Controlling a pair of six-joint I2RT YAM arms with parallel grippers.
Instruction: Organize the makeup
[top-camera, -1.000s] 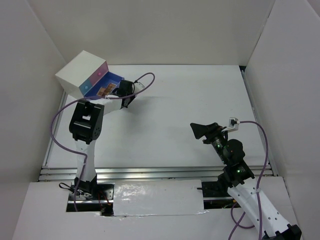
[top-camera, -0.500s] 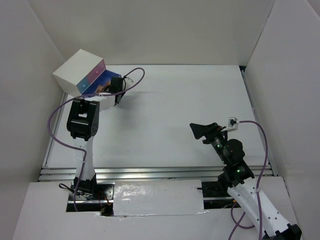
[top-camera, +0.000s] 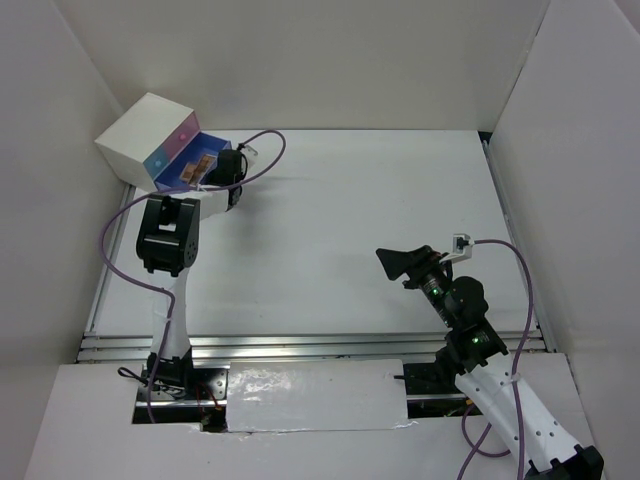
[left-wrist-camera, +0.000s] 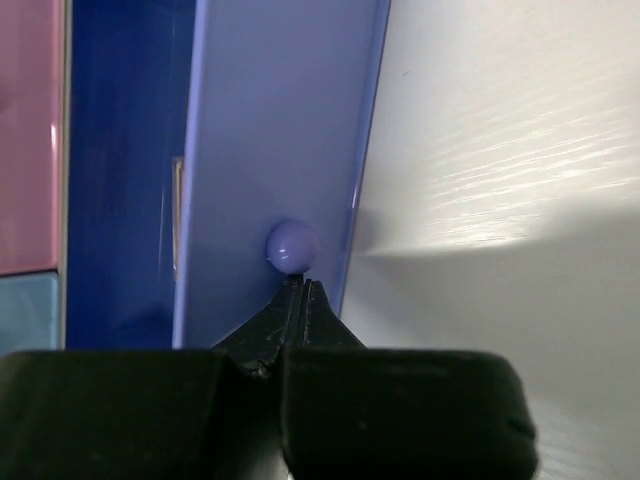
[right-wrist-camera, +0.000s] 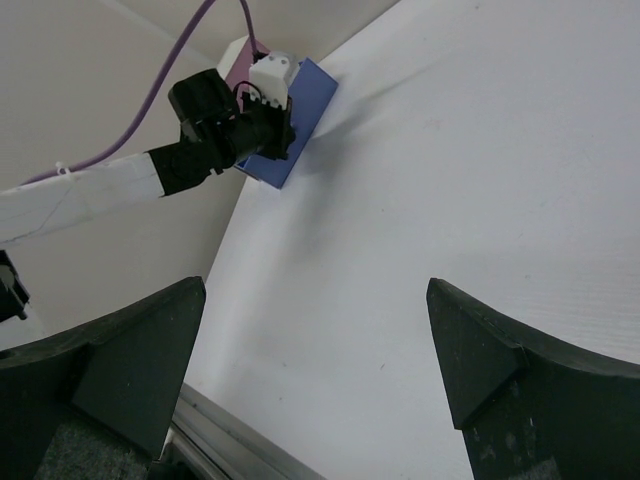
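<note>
A brown eyeshadow palette (top-camera: 196, 167) lies in the open blue drawer (top-camera: 205, 160) of the white box (top-camera: 140, 135) at the far left. No other makeup shows. My left gripper (top-camera: 230, 168) is shut, with its tips against the front of the drawer. In the left wrist view the closed gripper tips (left-wrist-camera: 300, 287) touch the underside of the round blue knob (left-wrist-camera: 292, 245) on the drawer front (left-wrist-camera: 270, 150). My right gripper (top-camera: 402, 265) is open and empty above the bare table at the near right; it also shows in the right wrist view (right-wrist-camera: 320, 350).
The box has a pink drawer (top-camera: 182, 133) and a light blue one (top-camera: 158, 158), both closed. White walls stand close to the left, back and right. A metal rail (top-camera: 320, 345) runs along the near table edge. The left arm's purple cable (top-camera: 262, 150) loops beside the drawer.
My left gripper has moved up and to the left against the drawer front. The white box has slid left and back and turned a little. The right arm has hardly moved.
</note>
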